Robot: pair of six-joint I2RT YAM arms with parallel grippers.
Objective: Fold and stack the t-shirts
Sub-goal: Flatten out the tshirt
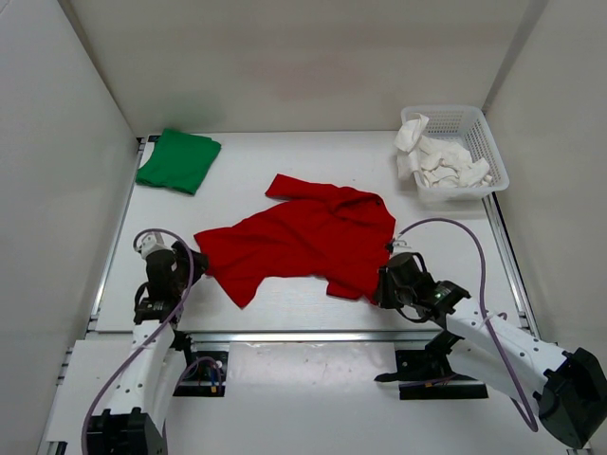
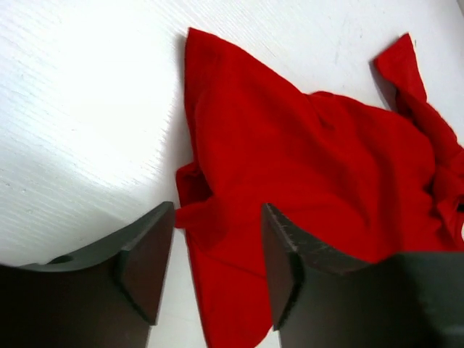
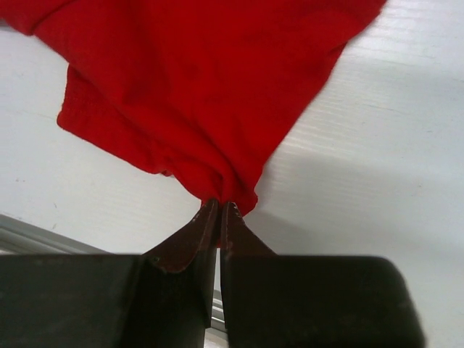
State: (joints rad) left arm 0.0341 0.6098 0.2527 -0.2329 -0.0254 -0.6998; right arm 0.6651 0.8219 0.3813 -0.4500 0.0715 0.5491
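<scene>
A red t-shirt (image 1: pixel 303 242) lies spread and rumpled across the middle of the table. My left gripper (image 1: pixel 190 261) is open at the shirt's left edge, and the red cloth (image 2: pixel 304 167) lies loose between and beyond its fingers (image 2: pixel 148 254). At the shirt's near right corner my right gripper (image 1: pixel 384 284) is shut on a pinch of the red hem (image 3: pixel 217 109). A folded green t-shirt (image 1: pixel 177 159) rests at the back left. A white t-shirt (image 1: pixel 441 159) lies crumpled in the basket.
The white mesh basket (image 1: pixel 488 142) stands at the back right corner. White walls enclose the table on three sides. A metal rail (image 1: pixel 285 336) runs along the near edge in front of both arm bases.
</scene>
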